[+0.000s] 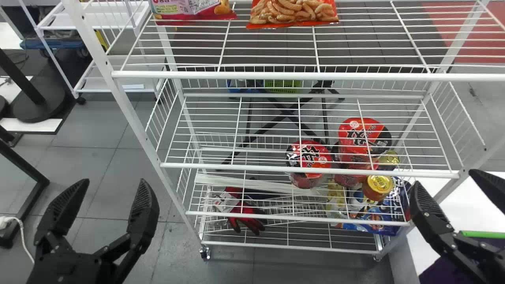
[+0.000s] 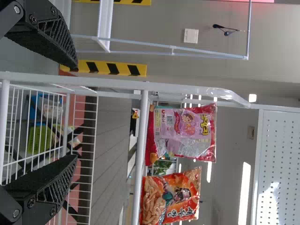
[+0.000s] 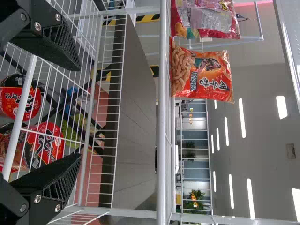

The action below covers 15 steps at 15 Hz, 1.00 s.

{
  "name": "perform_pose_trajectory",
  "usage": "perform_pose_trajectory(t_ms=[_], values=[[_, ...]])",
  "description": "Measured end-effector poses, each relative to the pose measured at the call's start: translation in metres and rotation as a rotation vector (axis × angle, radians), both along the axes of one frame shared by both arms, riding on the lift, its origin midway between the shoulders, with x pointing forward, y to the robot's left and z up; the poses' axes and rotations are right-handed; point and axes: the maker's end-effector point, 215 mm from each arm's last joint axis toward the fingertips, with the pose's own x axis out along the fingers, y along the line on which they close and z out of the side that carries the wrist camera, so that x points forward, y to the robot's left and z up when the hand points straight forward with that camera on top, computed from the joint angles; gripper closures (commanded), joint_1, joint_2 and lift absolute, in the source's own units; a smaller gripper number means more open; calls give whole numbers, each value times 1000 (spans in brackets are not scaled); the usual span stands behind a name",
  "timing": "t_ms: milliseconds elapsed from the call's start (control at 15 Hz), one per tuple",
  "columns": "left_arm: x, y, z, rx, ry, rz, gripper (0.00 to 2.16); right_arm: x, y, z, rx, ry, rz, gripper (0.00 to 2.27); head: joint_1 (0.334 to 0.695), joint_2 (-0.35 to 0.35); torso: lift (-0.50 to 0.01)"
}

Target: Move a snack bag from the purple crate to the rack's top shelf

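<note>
So the pink snack bag [image 2: 185, 131] and orange one [image 3: 201, 75] are on the top shelf [image 1: 276, 75], jaws wide and empty on left gripper [image 1: 114, 182] and right gripper [image 1: 446, 179], but honestly can't tell if that's job done or the whole purple crate [image 1: 437, 273] transfer's left.

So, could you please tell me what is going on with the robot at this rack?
The robot is not handling anything at this moment. Its left gripper and right gripper are near the white wire rack, each open with nothing between its fingers. A pink snack bag and an orange snack bag lie side by side on the top shelf.
</note>
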Motion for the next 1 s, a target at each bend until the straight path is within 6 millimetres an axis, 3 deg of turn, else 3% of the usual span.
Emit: perform_pose_trajectory(t_ms=[1000], values=[[2, 0, -2, -6, -6, -1, 134, 1, -6, -1, -8, 2, -8, 184, 695, 47, -353]])
